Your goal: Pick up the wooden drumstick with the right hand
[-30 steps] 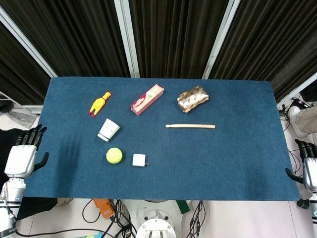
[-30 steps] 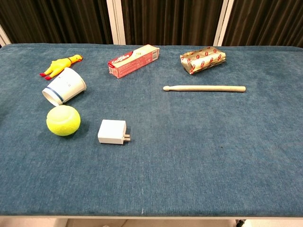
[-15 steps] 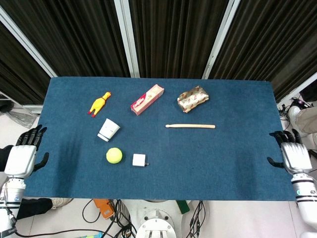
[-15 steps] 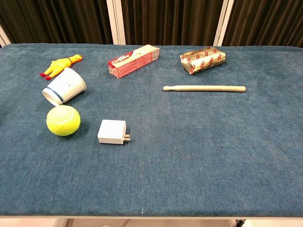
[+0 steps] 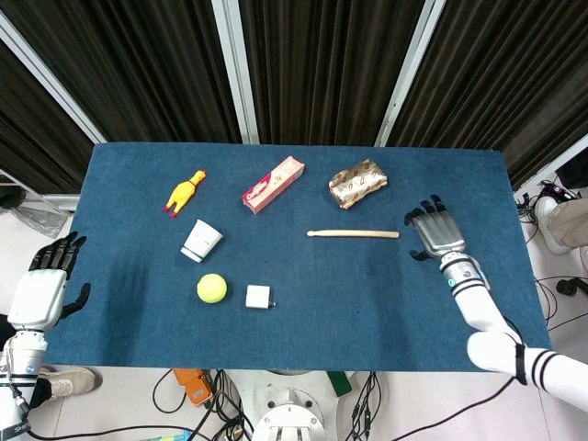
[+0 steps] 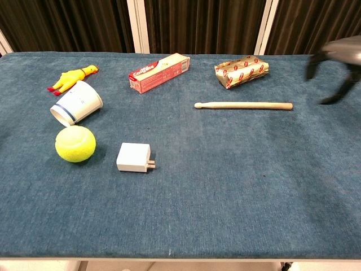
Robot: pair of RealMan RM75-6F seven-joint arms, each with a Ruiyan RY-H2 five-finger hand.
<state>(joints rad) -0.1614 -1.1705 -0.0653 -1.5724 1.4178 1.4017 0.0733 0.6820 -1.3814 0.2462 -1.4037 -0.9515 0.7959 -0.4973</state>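
Observation:
The wooden drumstick (image 5: 354,234) lies flat on the blue table, its tip pointing left; in the chest view the drumstick (image 6: 243,105) sits right of centre. My right hand (image 5: 435,232) hovers over the table just right of the stick's butt end, fingers spread, holding nothing. In the chest view the right hand (image 6: 338,65) shows blurred at the right edge. My left hand (image 5: 43,283) stays off the table's left edge, fingers apart and empty.
A gold foil packet (image 5: 358,182) and a red-and-white box (image 5: 273,184) lie behind the stick. A yellow rubber chicken (image 5: 184,191), a white cup (image 5: 201,241) on its side, a tennis ball (image 5: 211,288) and a white charger (image 5: 258,296) occupy the left half.
My right hand has moved from beyond the table's right edge in over the table, up to the drumstick's right end. The left hand and all objects stayed put.

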